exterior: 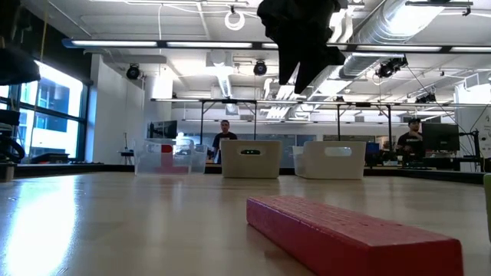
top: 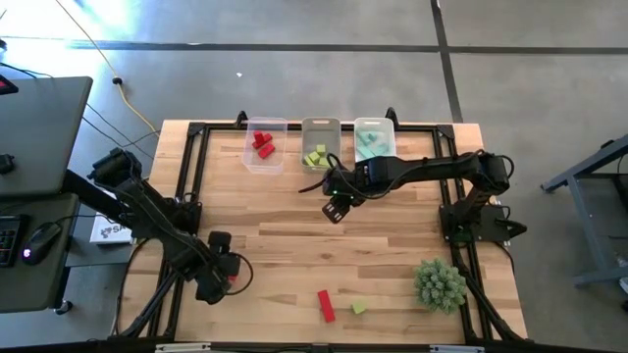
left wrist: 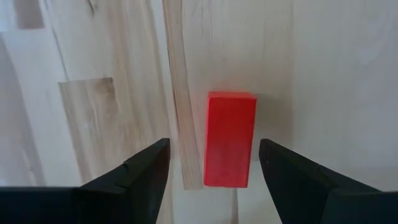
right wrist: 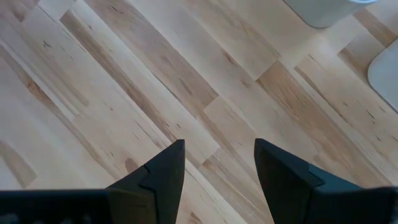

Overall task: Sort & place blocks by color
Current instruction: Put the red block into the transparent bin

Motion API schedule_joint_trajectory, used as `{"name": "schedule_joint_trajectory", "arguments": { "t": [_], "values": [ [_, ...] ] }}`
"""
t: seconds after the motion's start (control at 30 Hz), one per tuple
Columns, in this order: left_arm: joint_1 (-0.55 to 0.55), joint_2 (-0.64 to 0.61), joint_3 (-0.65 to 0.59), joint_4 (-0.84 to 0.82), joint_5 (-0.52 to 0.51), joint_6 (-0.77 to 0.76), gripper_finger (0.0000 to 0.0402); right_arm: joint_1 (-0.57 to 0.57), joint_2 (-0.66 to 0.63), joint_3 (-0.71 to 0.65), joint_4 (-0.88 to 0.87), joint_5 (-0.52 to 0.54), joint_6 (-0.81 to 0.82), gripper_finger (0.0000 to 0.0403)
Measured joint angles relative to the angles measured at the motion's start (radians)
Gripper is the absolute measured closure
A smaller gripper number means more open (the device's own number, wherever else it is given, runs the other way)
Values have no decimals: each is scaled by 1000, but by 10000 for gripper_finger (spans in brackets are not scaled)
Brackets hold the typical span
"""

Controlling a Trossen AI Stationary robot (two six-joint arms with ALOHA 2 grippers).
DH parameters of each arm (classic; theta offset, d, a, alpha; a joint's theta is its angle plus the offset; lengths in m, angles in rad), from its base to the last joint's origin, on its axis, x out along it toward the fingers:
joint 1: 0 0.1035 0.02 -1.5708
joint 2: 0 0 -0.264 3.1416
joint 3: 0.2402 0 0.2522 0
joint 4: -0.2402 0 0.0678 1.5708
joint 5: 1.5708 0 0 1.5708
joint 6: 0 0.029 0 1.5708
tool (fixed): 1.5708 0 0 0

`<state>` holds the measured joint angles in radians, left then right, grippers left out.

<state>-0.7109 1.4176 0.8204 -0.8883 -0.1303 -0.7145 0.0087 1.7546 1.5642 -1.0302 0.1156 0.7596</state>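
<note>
A smooth red bar (left wrist: 229, 139) lies on the pale planked wood bench (top: 294, 245) between my open left jaws (left wrist: 211, 165). My right jaws (right wrist: 219, 163) stand apart, empty, near three plastic bins (top: 320, 143). Beyond is a bright open workshop with exposed ceiling ducts.
</note>
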Motion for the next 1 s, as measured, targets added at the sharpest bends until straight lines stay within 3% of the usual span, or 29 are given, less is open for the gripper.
{"name": "schedule_joint_trajectory", "arguments": {
  "t": [0.63, 1.0],
  "values": [
    [0, 0, -182, 159, 77, -4, 167, 1, 0, 0, 0, 4, 0, 222],
    [0, -3, -210, 209, 86, 18, 239, 1, 0, 0, 0, 32, -1, 222]
  ]
}}
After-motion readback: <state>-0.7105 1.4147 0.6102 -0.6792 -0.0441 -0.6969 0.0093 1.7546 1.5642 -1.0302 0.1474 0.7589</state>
